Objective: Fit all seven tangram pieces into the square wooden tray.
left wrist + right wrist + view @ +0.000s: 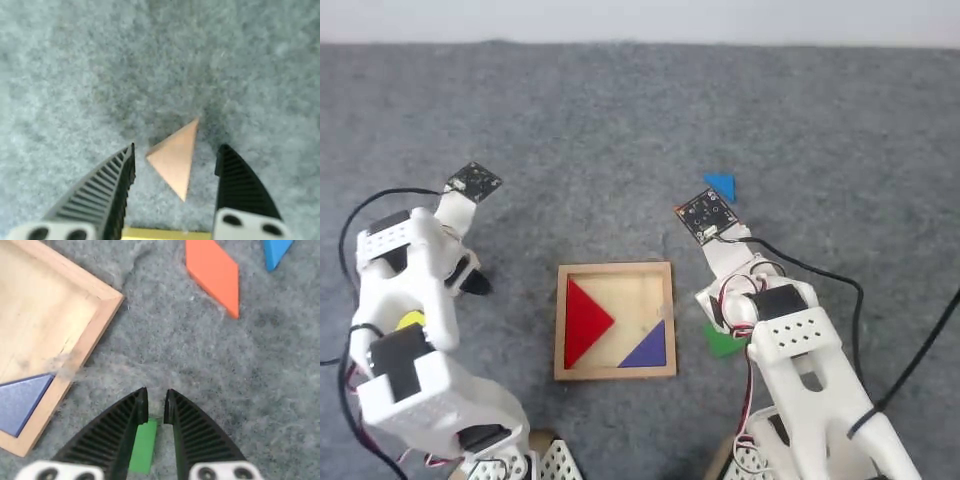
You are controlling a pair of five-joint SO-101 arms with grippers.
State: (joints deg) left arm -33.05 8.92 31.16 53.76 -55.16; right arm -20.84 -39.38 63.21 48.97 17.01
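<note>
left gripper (177, 147) hung open astride the tan triangle (176, 157), which lay flat on the carpet left of the wooden tray (615, 268), one corner pointing away from the wrist.

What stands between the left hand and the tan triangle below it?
Nothing visible does. The left hand is open, and the tan triangle lies flat on the grey carpet between its fingers, with bare carpet on both sides.

White arms (800, 350), black ribbed fingers (107, 185), black cables (858, 320).
</note>
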